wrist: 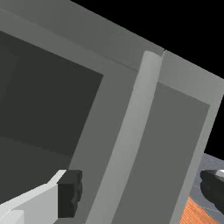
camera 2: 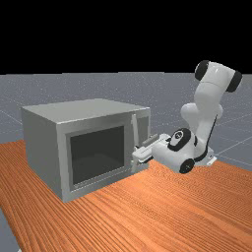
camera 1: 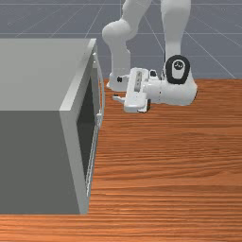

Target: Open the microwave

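Microwave (camera 1: 28, 78) sits on the bench (camera 1: 175, 165) at the front view's left, and the parted, empty jaws, just short of its off-centre handle (wrist: 131, 122), could bump it with the nearer finger (wrist: 69, 197) on advancing.

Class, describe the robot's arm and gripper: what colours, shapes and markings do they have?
The Panda arm is white, with rounded, tube-like segments, black end caps and a small round emblem framed by a black oval. The gripper has a white body and fingers with ridged black pads.

front: facing arm (camera 1: 175, 28), downward | far: farther off | wrist: closest
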Tool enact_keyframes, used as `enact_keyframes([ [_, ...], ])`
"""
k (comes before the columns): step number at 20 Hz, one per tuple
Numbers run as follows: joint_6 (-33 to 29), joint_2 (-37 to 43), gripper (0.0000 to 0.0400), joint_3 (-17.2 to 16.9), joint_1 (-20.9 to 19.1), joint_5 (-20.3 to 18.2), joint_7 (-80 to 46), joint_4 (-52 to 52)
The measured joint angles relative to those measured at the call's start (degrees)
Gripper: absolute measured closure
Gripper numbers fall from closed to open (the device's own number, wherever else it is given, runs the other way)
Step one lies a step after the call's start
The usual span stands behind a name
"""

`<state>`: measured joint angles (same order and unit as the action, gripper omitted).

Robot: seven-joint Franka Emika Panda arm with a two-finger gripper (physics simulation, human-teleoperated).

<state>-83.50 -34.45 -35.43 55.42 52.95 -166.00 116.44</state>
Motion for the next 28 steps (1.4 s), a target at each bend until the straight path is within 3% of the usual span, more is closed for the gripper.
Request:
enact_keyframes([
  [16, -6.18, -4.09, 0.0000, -6.07, -1.14, -1.92, 0.00, 0.10],
  [17, -6.49, -4.28, 0.0143, -6.39, -1.06, -2.11, 0.00, 0.09],
  [20, -6.94, -4.83, 0.0218, -7.17, -0.01, -2.59, 0.00, 1.25],
  [28, -8.21, -6.47, 0.0225, -9.24, 1.85, -3.94, 0.00, 1.36],
])
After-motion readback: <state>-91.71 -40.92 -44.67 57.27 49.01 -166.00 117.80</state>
